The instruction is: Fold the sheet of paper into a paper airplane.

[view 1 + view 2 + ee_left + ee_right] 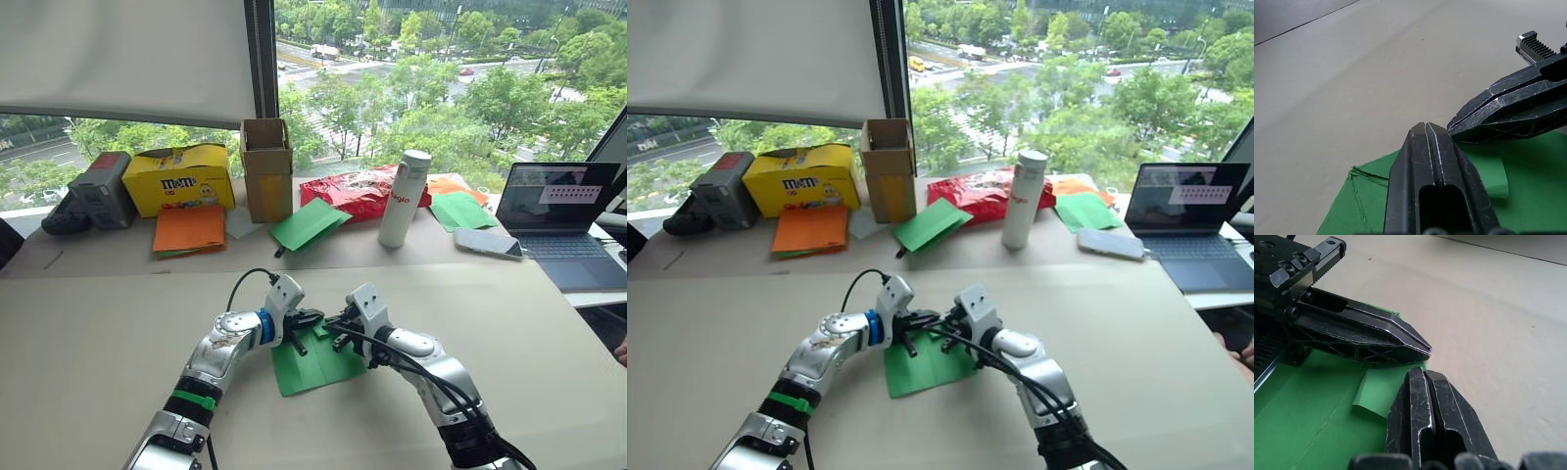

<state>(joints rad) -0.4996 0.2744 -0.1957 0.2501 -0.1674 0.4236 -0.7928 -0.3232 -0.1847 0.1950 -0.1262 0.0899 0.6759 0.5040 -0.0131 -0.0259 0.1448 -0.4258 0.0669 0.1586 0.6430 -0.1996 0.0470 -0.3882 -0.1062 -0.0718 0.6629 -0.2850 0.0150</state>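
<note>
under both closed grippers (321,328), green sheet of paper (315,367).

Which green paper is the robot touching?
The creased sheet of paper on the near table, under the left end effector and right end effector. The other green papers lie far back by the window.

A wide stretch of bare beige table (98,333) lies open on both sides of the green sheet of paper (313,364) — a pincer could pass freely to the left and right of it. Above the sheet's far edge the left pincer (312,319) and right pincer (333,323) meet tip to tip, both closed, crowding that spot. Well beyond them, along the window, obstacles stand in a row: a yellow M&M's box (178,178), an upright cardboard box (266,168), a white bottle (405,198), a phone (488,243) and, at the right, an open laptop (563,220).
</note>
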